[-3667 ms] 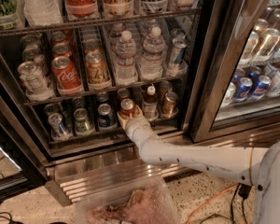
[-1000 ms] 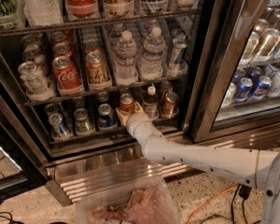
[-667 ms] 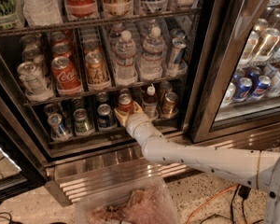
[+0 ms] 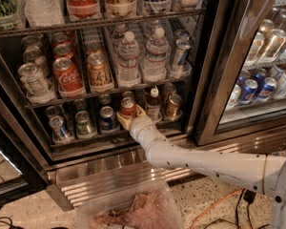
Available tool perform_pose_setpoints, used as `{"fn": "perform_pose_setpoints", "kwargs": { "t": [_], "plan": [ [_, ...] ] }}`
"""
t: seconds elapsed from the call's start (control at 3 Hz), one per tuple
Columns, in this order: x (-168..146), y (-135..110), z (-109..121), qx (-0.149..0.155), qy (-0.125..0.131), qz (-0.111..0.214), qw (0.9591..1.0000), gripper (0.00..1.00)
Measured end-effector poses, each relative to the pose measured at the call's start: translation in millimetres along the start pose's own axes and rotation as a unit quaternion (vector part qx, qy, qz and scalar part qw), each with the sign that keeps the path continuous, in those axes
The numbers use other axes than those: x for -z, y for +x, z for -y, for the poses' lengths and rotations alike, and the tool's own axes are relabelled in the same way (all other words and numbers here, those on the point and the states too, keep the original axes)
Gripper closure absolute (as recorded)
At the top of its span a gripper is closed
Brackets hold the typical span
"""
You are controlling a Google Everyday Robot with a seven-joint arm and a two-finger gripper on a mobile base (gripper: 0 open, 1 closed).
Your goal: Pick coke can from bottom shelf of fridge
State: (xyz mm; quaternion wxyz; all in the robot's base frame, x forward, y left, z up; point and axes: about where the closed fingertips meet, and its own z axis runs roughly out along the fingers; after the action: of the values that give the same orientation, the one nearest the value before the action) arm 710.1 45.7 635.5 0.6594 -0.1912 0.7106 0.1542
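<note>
The fridge (image 4: 220,80) stands open in front of me. The small red coke can (image 4: 128,108) stands in the middle of the bottom shelf (image 4: 86,140), between a blue can (image 4: 107,118) and a little bottle (image 4: 154,101). My gripper (image 4: 130,117) reaches in from the lower right. Its pale fingers sit on either side of the coke can's lower half and are shut on it. The can's base is hidden behind the gripper.
A brown can (image 4: 173,105) stands right of the bottle, with more cans (image 4: 62,125) at the left. The rack above holds a bigger Coca-Cola can (image 4: 66,77) and water bottles (image 4: 128,56). Below are the steel grille (image 4: 109,179) and a clear bin (image 4: 133,209). A closed glass door (image 4: 257,87) is to the right.
The coke can and gripper have shifted slightly up and left since the earliest frame. Over the last second they have hardly moved.
</note>
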Motion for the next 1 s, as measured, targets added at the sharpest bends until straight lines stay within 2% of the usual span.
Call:
{"fn": "perform_pose_setpoints", "kwargs": {
  "t": [1.0],
  "plan": [
    [8.8,-5.0,-3.5,0.013,-0.004,0.007,0.9999,1.00]
  ]
}}
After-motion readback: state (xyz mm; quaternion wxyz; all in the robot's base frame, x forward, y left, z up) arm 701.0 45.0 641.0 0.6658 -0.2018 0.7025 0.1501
